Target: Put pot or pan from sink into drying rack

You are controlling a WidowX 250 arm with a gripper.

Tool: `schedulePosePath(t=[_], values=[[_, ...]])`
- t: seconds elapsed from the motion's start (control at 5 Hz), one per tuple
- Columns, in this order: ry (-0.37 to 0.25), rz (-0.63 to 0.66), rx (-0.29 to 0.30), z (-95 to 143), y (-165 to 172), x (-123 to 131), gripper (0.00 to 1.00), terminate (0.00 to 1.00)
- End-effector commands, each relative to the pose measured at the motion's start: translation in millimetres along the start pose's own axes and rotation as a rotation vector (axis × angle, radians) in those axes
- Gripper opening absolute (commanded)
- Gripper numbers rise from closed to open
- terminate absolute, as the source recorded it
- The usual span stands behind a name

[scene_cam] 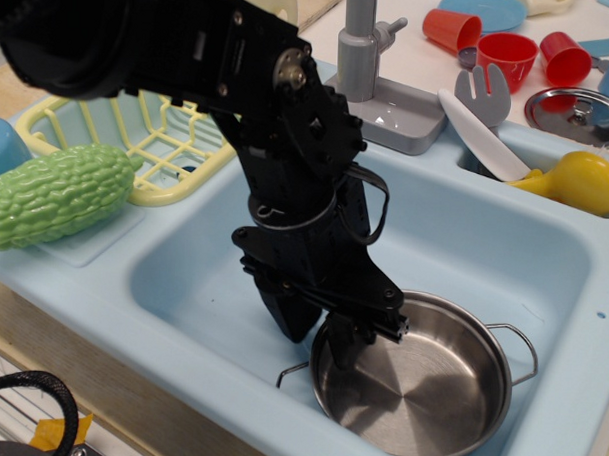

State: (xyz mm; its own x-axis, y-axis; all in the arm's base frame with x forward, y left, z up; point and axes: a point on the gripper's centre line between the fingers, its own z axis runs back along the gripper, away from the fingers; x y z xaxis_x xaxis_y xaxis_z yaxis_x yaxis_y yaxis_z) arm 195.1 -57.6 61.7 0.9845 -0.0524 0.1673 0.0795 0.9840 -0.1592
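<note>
one pot in sink; tool straddling pot rim.

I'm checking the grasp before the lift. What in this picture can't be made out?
- Whether the tool has closed on the pot rim: the fingers straddle the far-left rim, but the arm hides any contact.
- The sink drain: covered by the arm and pot.
- The drying rack: its far half is behind the arm.
</note>
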Motion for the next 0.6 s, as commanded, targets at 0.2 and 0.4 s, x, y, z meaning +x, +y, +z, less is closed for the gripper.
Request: schedulePosePath(t=[0.2,0.4], values=[[0.0,0.011,0.031,1,0,11,0.0,0.0],[0.002,-0.019,0.094,18,7,32,0.0,0.0]])
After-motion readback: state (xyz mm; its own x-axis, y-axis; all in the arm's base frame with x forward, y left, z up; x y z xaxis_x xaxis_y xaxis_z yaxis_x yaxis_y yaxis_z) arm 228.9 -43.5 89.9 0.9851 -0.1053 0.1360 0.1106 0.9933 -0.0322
